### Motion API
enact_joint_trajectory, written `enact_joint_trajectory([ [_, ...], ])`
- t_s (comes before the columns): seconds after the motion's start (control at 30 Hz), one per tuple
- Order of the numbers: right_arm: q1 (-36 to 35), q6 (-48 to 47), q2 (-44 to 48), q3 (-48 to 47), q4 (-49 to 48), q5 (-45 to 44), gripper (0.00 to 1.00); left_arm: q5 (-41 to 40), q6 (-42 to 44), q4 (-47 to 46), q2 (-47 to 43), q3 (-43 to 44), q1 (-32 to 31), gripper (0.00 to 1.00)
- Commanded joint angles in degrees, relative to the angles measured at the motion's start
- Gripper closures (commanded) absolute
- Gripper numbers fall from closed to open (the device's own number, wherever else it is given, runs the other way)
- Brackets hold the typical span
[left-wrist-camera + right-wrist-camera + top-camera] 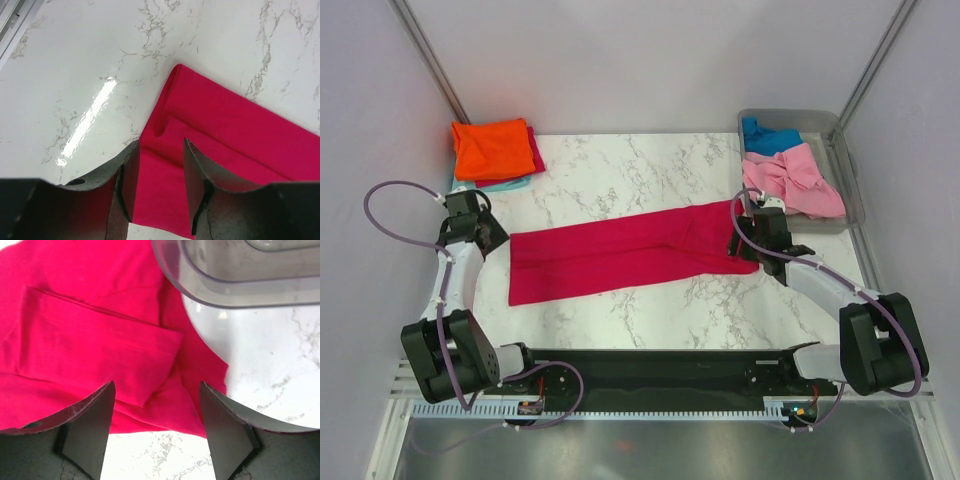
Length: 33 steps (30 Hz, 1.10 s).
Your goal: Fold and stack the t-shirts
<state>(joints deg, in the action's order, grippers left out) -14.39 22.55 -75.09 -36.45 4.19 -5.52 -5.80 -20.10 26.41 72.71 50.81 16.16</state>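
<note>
A crimson-pink t-shirt (620, 255), folded into a long band, lies flat across the middle of the marble table (620, 175). My left gripper (496, 239) hovers over the band's left end (200, 125), open, with the cloth lying loose below the jaws (161, 145). At the band's right end (100, 340), my right gripper (744, 246) stands open wide just above the folded sleeve, holding nothing (156, 386). A stack with an orange t-shirt (492, 147) on top and teal cloth (505, 184) beneath sits at the back left.
A clear grey plastic tub (847, 165) at the back right holds a blue t-shirt (767, 136) and a light pink t-shirt (795, 180); its rounded corner (225, 285) is close beyond my right fingers. White walls enclose the table on three sides.
</note>
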Motion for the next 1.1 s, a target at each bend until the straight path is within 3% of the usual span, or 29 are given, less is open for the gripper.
enact_joint_trajectory([
  [0.0,0.24,1.89,0.99,-0.64,2.31,-3.97,0.24,-0.18,-1.09,-2.24,-2.83,-0.01,-0.51,0.53],
  [0.23,-1.42,7.50,10.13,-0.73,7.15,-0.99,0.23,5.43,2.86,-3.56,-2.14,0.78,-9.82,0.51],
  [0.4,-7.83,16.02,7.07,-1.87,8.29,-1.85,0.22,10.72,5.51,-1.02,4.45,3.51,-15.55,0.49],
  [0.5,-14.41,19.80,0.14,-5.03,10.66,-5.29,0.21,13.09,5.86,1.26,11.03,5.44,-17.92,0.47],
  [0.7,-16.28,23.07,-13.05,-10.22,9.88,-6.43,0.20,15.82,7.35,7.68,26.59,11.67,-20.20,0.43],
  [0.97,-14.53,18.24,-33.43,-27.34,12.24,-7.58,0.19,16.61,6.74,8.65,28.63,9.75,-21.09,0.41],
  [1.07,-12.86,15.96,-41.43,-36.22,14.01,-6.18,0.18,21.26,5.86,8.65,28.19,8.00,-21.26,0.42],
])
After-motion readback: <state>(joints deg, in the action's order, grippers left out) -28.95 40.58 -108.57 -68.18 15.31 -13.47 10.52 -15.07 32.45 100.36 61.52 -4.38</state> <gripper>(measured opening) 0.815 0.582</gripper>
